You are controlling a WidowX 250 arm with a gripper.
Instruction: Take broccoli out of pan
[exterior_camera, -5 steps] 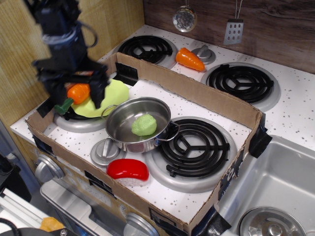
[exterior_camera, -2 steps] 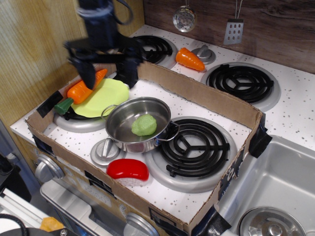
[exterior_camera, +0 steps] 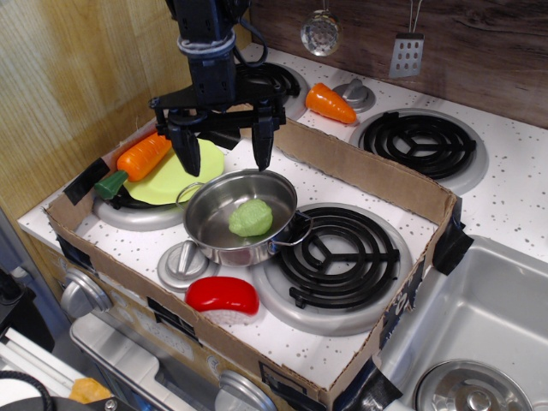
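The pale-green broccoli lies inside the shiny steel pan, which stands between the two front burners. My gripper is open and empty, its two dark fingers spread wide. It hangs just above the pan's far rim, behind and above the broccoli, not touching it.
A yellow-green plate lies on the front left burner with an orange carrot at its left edge. A red and white toy lies in front of the pan. A cardboard wall rings the front burners. A second carrot lies at the back.
My gripper has moved right from over the carrot and plate to above the pan's far rim. The broccoli and pan have not moved.
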